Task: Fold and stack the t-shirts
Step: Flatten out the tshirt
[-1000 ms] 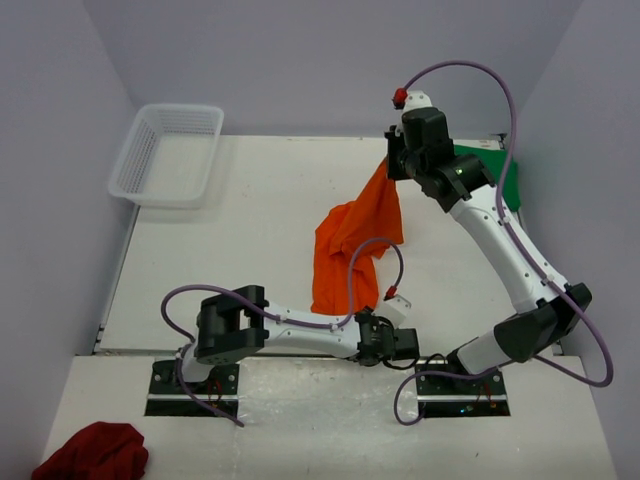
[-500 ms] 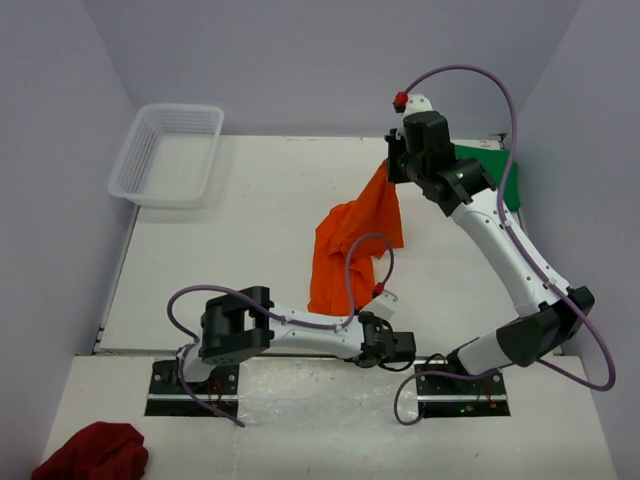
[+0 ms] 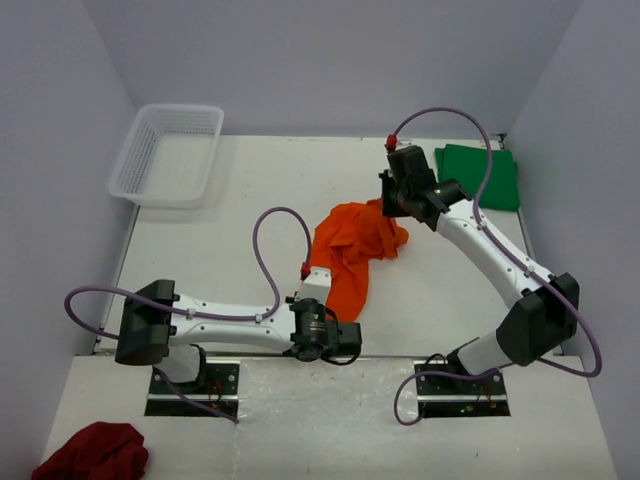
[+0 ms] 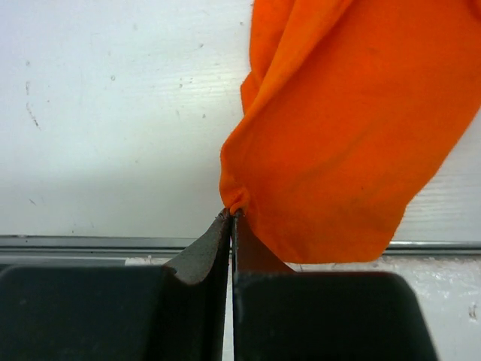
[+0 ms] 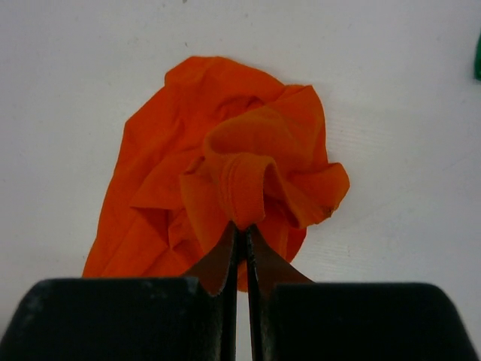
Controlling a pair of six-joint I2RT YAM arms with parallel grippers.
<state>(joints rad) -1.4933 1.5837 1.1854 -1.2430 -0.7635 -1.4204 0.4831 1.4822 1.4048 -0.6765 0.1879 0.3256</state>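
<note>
Left claw is clamped on a hem corner of the orange shirt at the near edge of the table. Right claw is clamped on a fold mid-table. Risk: these thin pinches may slip if the cloth is tensioned abruptly.

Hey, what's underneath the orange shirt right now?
Only the white table shows around the orange shirt. Whatever lies beneath its crumpled folds is covered, so I cannot tell.
</note>
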